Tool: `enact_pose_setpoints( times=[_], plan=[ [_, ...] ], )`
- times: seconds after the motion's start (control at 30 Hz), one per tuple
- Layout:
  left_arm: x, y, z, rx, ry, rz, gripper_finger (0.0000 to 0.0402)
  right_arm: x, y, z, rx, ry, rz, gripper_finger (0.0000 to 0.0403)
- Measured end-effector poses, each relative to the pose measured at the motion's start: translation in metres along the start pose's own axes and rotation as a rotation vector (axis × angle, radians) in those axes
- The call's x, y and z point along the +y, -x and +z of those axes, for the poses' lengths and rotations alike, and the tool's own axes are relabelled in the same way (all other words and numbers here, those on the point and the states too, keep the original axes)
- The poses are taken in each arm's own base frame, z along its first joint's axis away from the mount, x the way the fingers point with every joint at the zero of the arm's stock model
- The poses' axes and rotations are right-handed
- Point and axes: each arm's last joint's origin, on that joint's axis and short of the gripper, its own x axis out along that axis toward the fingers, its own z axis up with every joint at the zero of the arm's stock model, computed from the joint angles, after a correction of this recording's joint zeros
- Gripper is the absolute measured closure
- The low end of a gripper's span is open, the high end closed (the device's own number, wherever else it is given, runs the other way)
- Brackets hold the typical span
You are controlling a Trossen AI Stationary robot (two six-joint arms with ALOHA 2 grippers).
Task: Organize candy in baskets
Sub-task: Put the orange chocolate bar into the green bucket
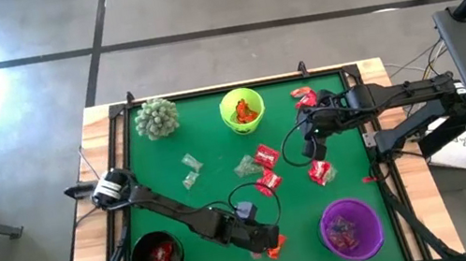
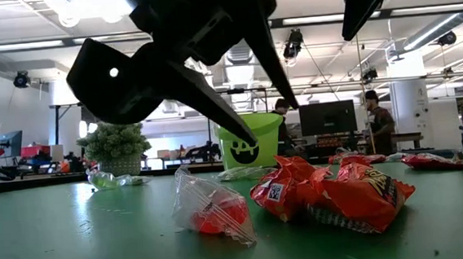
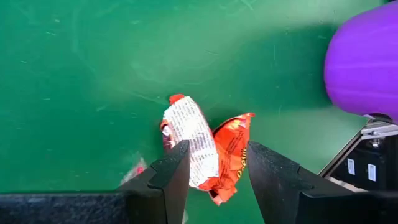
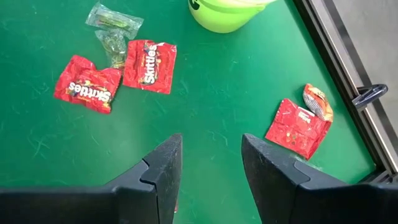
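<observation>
Green felt covers the bench (image 1: 207, 144), where the left pincer (image 3: 214, 171) hangs with fingers apart around an orange candy (image 3: 233, 152) beside the purple basket (image 1: 352, 228). Right pincer (image 4: 208, 171) hovers, fingers apart, over bare felt near red candies (image 4: 149, 65).

The purple basket (image 3: 367, 59) is cut off by the left wrist view's edge. The lime green basket (image 2: 251, 140) sits partly hidden behind the left arm's fingers (image 2: 213, 106).

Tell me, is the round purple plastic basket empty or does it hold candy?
Not empty. The high view shows the round purple plastic basket upright, with a few red wrapped sweets inside on its bottom.
</observation>
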Motion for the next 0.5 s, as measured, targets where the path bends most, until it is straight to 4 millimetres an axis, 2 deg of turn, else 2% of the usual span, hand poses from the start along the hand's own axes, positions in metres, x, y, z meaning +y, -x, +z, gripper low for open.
enact_pose_setpoints(
  times=[0.13, 0.3, 0.5],
  plan=[
    [-0.007, -0.005, -0.002, 0.006, -0.021, 0.018, 0.0261, 0.0, 0.0, 0.0, 0.0, 0.001, 0.0, 0.0244],
    [-0.007, -0.017, -0.006, 0.024, -0.049, 0.139, 0.0261, 0.0, 0.0, 0.0, 0.0, 0.012, 0.0, 0.0244],
    [-0.022, -0.022, -0.008, 0.027, -0.092, 0.15, 0.0261, 0.0, 0.0, 0.0, 0.0, 0.037, 0.0, 0.0245]
  ],
)
